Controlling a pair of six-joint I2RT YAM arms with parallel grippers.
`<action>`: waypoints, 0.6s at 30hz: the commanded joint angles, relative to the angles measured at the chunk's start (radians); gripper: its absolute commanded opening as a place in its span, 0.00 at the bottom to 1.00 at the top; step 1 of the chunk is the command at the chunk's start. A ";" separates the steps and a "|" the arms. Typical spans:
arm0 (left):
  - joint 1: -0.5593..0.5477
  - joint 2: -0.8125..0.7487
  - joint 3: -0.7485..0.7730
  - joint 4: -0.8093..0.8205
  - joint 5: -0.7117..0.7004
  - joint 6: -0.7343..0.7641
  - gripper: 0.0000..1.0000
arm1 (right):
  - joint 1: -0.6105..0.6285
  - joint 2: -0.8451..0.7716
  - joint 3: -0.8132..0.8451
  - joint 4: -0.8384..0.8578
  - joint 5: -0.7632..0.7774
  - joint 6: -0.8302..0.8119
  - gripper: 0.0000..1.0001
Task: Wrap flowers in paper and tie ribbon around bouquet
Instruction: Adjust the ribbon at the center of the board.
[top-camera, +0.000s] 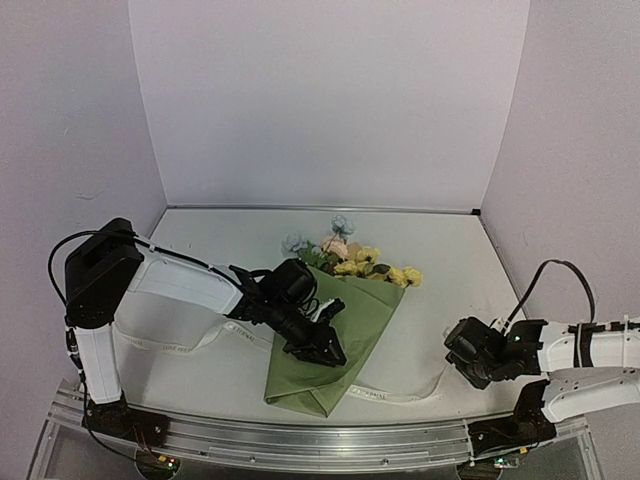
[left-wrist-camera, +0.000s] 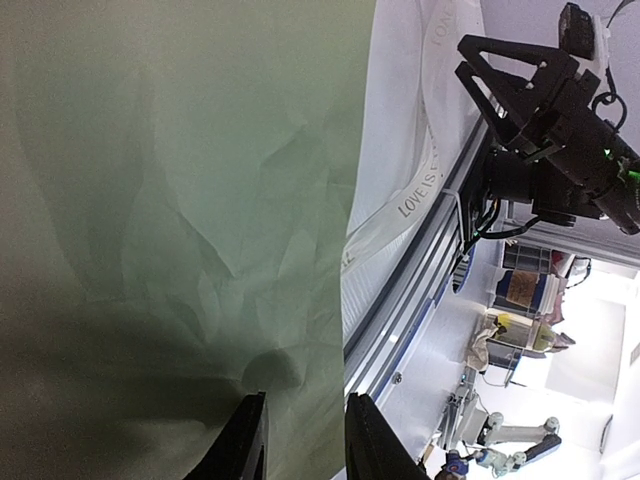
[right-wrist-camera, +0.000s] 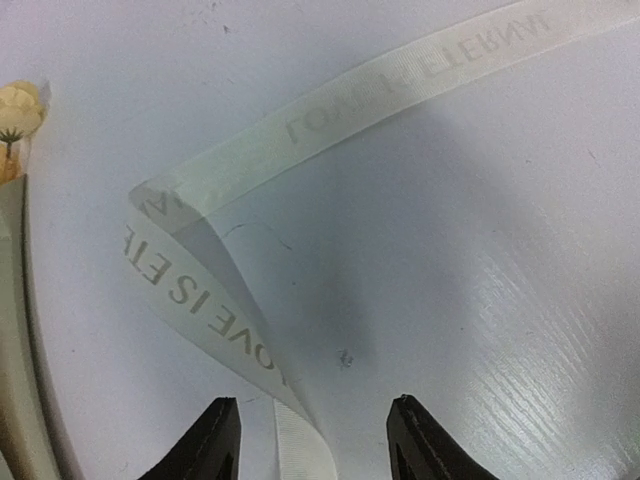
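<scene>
Bouquet (top-camera: 365, 310) is lying mid-table (top-camera: 200, 240), its flowers (top-camera: 352, 258) pointing toward 1 o'clock and its narrow end toward 7 o'clock. Your left gripper (top-camera: 322, 345) is sitting over the olive paper (left-wrist-camera: 180, 200) near that narrow end with its fingers narrowly parted; I cannot tell whether they are pinching paper. Your right gripper (right-wrist-camera: 312, 430), at 4 o'clock from the bouquet, is standing released, the cream ribbon (right-wrist-camera: 200, 300) running between its fingers and trailing across the table toward 9 o'clock.
</scene>
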 joint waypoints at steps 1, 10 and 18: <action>-0.003 0.010 0.040 0.000 0.022 0.014 0.28 | -0.004 -0.069 -0.006 -0.015 0.043 -0.040 0.57; -0.003 0.025 0.047 -0.005 0.030 0.011 0.28 | -0.059 0.141 0.043 0.059 -0.026 -0.141 0.48; -0.003 0.042 0.050 -0.006 0.039 0.015 0.28 | -0.165 0.241 0.100 0.156 -0.061 -0.241 0.15</action>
